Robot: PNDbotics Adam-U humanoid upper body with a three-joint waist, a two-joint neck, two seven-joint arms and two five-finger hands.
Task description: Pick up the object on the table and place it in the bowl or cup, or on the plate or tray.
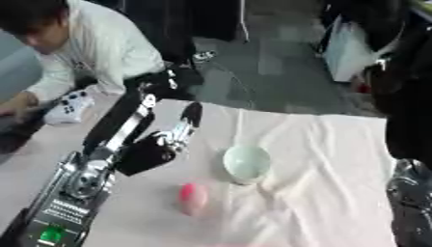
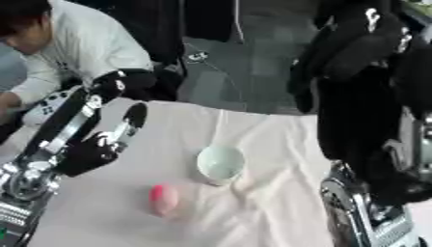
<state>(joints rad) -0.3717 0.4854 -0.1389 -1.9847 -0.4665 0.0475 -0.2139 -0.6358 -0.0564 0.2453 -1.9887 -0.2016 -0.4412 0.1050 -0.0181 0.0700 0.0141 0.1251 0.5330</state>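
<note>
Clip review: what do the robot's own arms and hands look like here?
The left arm is black with silver metal joints and a panel with a green light near the base. The left hand has a black palm and silver-and-black fingers. The right arm is bulky, black, with silver ribbed segments; the right hand itself isn't clearly distinguishable.

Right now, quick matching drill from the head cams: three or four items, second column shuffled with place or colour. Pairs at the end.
Column one:
1. pink object
2. bowl
3. left hand
4. cloth

Column two:
A. pale green, standing on the cloth at mid table
B. black, fingers extended, left of the bowl
C. cream, creased, covering the table
D. lying on the cloth, nearer the camera than the bowl and to its left

Pairs: 1-D, 2-A, 3-B, 4-C
</note>
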